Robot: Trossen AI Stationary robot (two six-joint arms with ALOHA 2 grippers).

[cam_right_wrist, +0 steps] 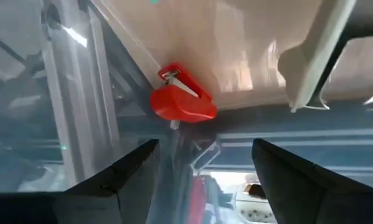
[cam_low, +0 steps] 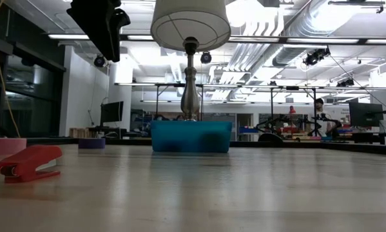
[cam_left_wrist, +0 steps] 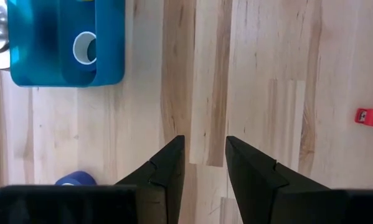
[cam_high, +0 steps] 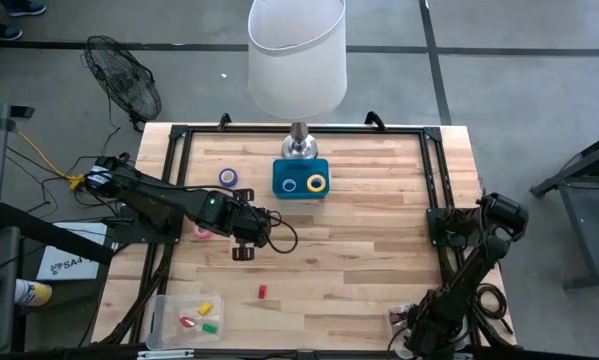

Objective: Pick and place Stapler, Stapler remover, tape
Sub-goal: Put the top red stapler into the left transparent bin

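Left pincer (cam_high: pixel 242 253) hovers above the middle of the bench (cam_high: pixel 379 250), its fingers (cam_left_wrist: pixel 167 171) pointing down with a narrow gap between them, and nothing is held; through the gap you see only bare wood. Your right pincer (cam_right_wrist: pixel 202 165) moves low at the front right corner of the bench, with the jaws wide apart and empty.

The blue tray (cam_high: pixel 301 178) stands in front of the lamp (cam_high: pixel 297 60), and it has already two tape rolls inside, a blue roll (cam_high: pixel 289 184) and a yellow roll (cam_high: pixel 317 183). A purple roll (cam_high: pixel 227 177) lies on the wood just left of the tray, and a pink roll (cam_high: pixel 202 232) lies under the left arm, partly hidden. The small red stapler (cam_high: pixel 261 291) lies nearer to the front edge, apart from the pincer. A clear box (cam_high: pixel 184 320) at the front left corner holds small coloured pieces.

I judge that you are between two picks: some tape is placed and the hand is free. The stapler seems a likely target. For this you need to open the jaws more, move the pincer toward the front edge over the stapler, turn it to close across the narrow side, and then go down.
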